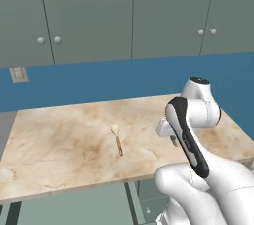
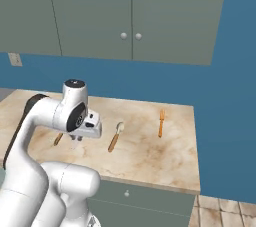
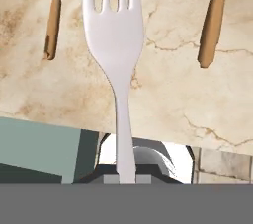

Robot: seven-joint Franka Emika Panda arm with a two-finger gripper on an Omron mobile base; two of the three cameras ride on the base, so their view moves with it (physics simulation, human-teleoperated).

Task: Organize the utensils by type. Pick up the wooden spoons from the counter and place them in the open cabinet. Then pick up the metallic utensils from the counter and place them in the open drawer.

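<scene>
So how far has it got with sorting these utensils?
Early days. Nothing looks put away: both wooden spoons with cream bowls and orange-brown handles lie on the beige marble counter. In hand now: the end effector is shut on the handle of a thin white fork, held above the counter. Left: get that fork to the drawer, and both spoons to the cabinet.
</scene>
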